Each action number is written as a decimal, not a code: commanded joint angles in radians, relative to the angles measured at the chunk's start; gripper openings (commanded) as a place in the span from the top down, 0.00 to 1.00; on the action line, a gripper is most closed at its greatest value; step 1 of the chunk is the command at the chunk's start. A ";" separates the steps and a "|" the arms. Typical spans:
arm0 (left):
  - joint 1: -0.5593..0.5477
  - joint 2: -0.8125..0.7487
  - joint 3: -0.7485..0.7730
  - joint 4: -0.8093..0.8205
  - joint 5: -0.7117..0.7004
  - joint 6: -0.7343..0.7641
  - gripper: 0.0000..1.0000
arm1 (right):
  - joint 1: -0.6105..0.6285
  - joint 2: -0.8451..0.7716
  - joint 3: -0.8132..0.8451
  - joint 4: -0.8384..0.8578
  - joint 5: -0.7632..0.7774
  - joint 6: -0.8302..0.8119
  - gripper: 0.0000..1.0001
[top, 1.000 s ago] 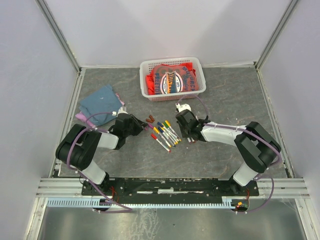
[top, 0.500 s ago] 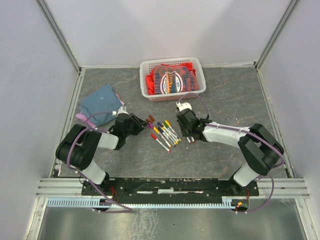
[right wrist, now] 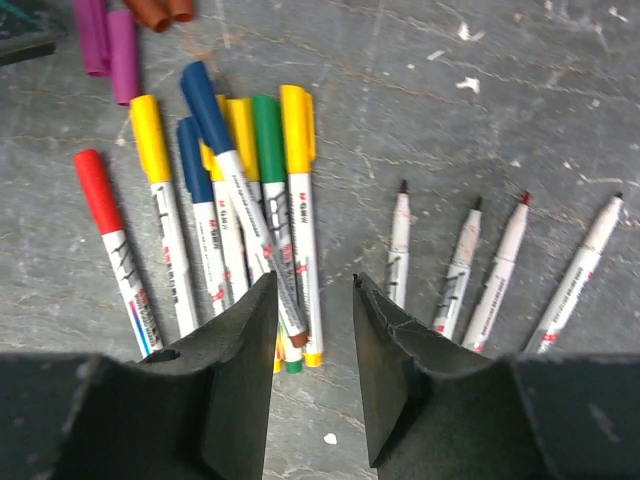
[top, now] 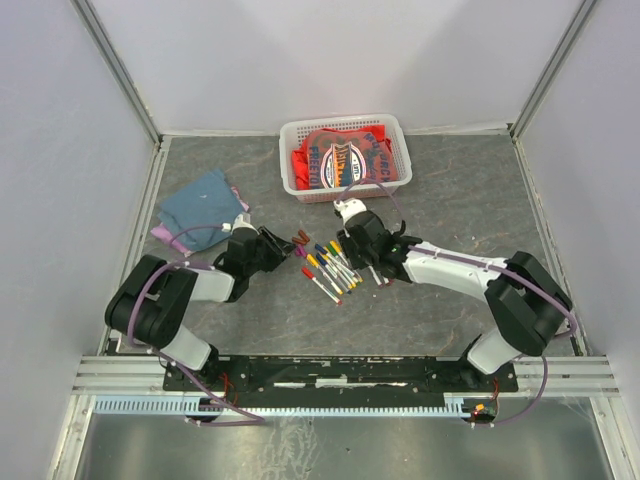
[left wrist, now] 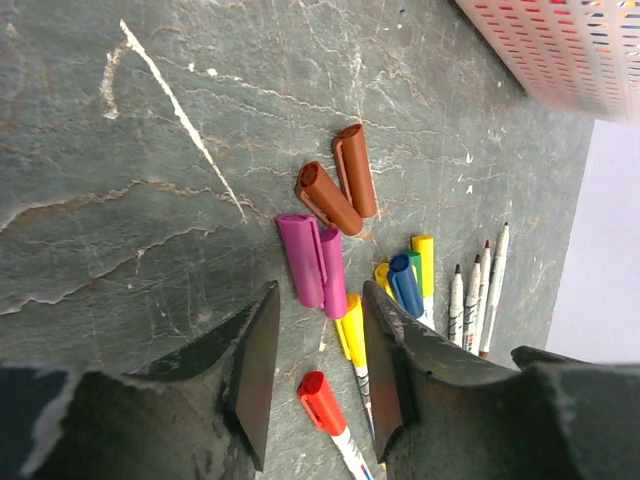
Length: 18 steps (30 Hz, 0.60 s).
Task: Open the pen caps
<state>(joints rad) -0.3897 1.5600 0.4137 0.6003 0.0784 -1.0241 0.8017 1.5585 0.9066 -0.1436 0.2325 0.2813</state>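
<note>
Several pens with coloured caps (right wrist: 230,200) lie side by side on the dark table, seen from above as a cluster (top: 328,268). Several uncapped pens (right wrist: 505,265) lie to their right. Loose pen caps rest beyond them: two purple (left wrist: 315,258) and two brown (left wrist: 338,185). My left gripper (left wrist: 320,298) is open, low over the table, with a red-capped pen (left wrist: 325,405) and a yellow-capped one (left wrist: 352,335) lying loose under its gap. My right gripper (right wrist: 313,285) is open above bare table between the capped and uncapped pens, holding nothing.
A white basket (top: 290,165) with red cloth stands at the back centre. Folded blue and pink cloths (top: 200,205) lie at the back left. Grey walls close in the table on three sides.
Both grippers have opened wider. My right gripper has shifted back and left, nearer the capped pens. The left arm has barely moved.
</note>
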 commanded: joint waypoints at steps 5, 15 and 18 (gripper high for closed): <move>0.000 -0.056 -0.004 0.003 -0.017 0.016 0.51 | 0.031 0.063 0.097 0.017 -0.066 -0.062 0.56; 0.000 -0.072 -0.008 0.007 -0.011 0.011 0.51 | 0.040 0.149 0.147 -0.001 -0.088 -0.072 0.56; 0.001 -0.072 -0.010 0.013 -0.009 0.009 0.50 | 0.040 0.161 0.151 -0.002 -0.088 -0.074 0.57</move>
<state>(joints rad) -0.3897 1.5135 0.4099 0.5831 0.0792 -1.0241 0.8360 1.7065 1.0096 -0.1532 0.1555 0.2222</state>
